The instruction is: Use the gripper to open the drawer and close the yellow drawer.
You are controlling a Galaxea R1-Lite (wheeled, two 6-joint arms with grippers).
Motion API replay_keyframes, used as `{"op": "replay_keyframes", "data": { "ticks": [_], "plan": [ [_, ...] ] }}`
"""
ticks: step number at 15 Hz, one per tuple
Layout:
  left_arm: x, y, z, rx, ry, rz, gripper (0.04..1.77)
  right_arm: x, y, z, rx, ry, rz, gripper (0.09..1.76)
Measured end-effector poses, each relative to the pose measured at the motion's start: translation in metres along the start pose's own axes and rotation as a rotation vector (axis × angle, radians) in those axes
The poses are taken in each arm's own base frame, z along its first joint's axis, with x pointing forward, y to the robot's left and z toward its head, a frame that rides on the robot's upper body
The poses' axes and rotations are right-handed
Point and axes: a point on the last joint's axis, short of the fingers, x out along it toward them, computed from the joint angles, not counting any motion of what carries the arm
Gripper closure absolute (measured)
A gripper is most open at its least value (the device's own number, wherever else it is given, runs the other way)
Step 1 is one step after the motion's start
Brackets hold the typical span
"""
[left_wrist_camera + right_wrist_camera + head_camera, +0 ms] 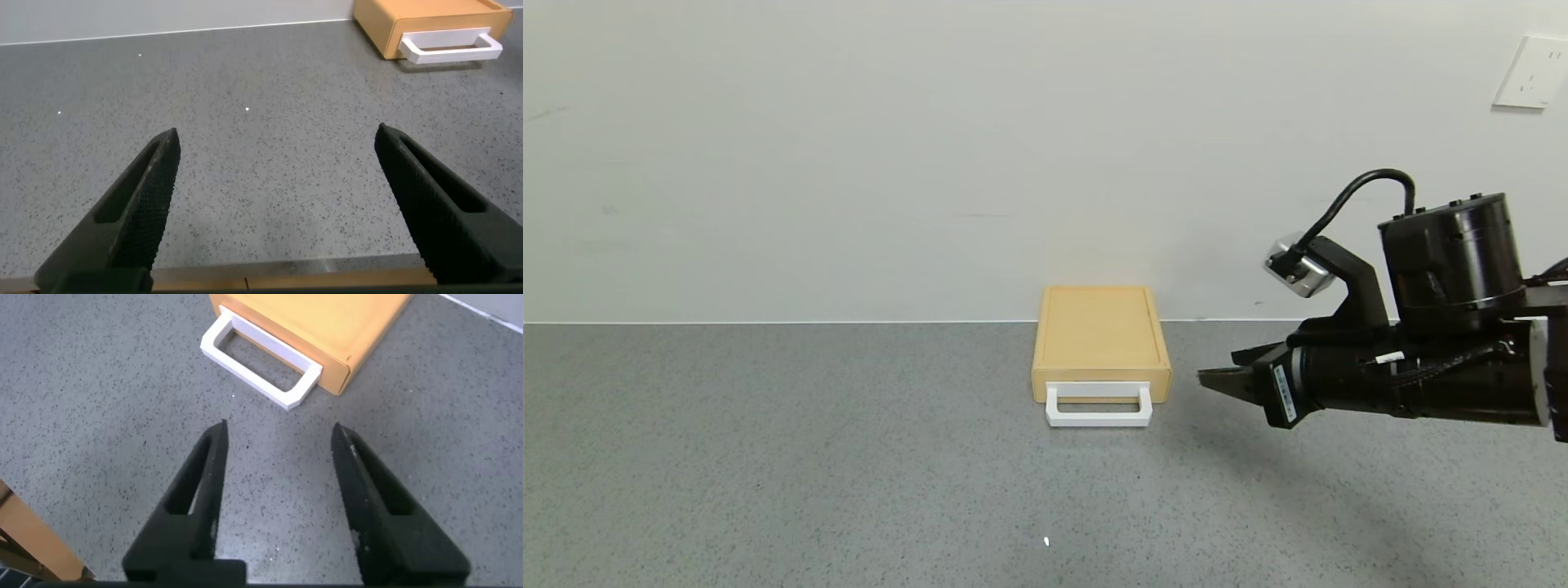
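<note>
The pale-yellow drawer box (1101,333) stands on the grey table against the back wall, its tray pushed in and its white loop handle (1098,405) facing me. My right gripper (1217,377) hovers just right of the box, pointing at it, open and empty. In the right wrist view the open gripper (279,434) is a short way from the handle (260,363) and the box (327,327). My left gripper (276,139) is open and empty well above the table's near edge; its view shows the box (425,20) far off. The left arm is out of the head view.
The grey speckled table (809,457) runs to a white wall behind. A white wall socket (1532,73) is at the upper right. The table's wooden front edge (294,278) shows in the left wrist view.
</note>
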Motion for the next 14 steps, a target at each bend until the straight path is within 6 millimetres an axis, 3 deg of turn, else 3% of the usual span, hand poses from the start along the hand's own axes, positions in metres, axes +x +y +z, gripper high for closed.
{"op": "replay_keyframes", "data": {
  "ticks": [6,14],
  "plan": [
    [0.0,0.0,0.0,-0.004,0.0,0.003,0.09,-0.046,-0.004,-0.016,0.019,-0.056,-0.051,0.48],
    [0.0,0.0,0.0,-0.005,0.0,0.003,0.09,-0.125,-0.01,-0.047,0.13,-0.21,-0.169,0.26]
  ]
}}
